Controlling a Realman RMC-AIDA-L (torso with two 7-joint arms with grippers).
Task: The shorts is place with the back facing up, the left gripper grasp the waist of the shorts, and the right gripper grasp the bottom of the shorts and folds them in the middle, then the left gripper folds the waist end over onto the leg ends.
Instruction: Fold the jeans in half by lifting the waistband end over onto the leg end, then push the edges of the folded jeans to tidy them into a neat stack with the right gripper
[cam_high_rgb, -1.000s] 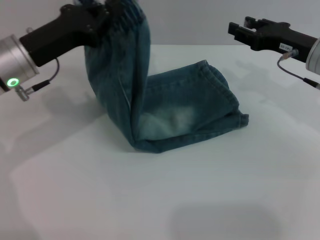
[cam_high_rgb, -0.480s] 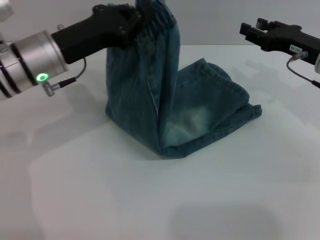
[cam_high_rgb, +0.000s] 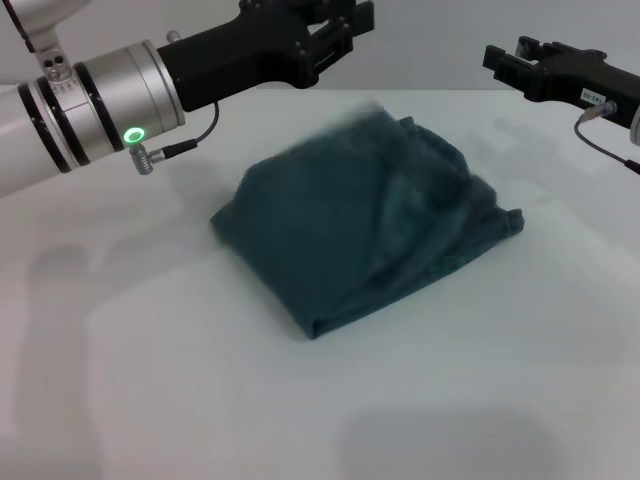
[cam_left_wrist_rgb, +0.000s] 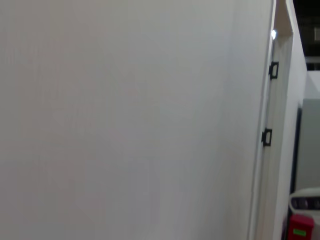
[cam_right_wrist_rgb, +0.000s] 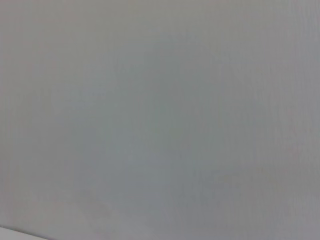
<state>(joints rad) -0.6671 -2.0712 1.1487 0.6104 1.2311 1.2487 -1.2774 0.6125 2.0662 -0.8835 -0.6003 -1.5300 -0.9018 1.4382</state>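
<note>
Denim, dark blue-green, is what fills the middle of my head view: the shorts lie folded in a loose heap on the white table, a little right of centre, with the upper layer blurred. For writing, I can find only a small pale label on the side of the right gripper at the upper right of the frame, and its print is too small for me to read; a red object with a green patch sits at the lower right corner of the left wrist view, and I cannot read that either. A green ring light glows on the silver cuff of the left arm at the upper left. Compared with half a second ago, the waist end no longer stands up from the table pinched in the left gripper; it has dropped onto the leg ends, and the left gripper now hangs above and behind the cloth at the top of the frame, its fingers just starting to open and holding nothing. The right gripper sits where it was, clear of the shorts and above the far table edge, fingers apart and empty. My left wrist view gives me a blank wall and a door edge with two dark hinges; the right wrist view shows only plain grey.
</note>
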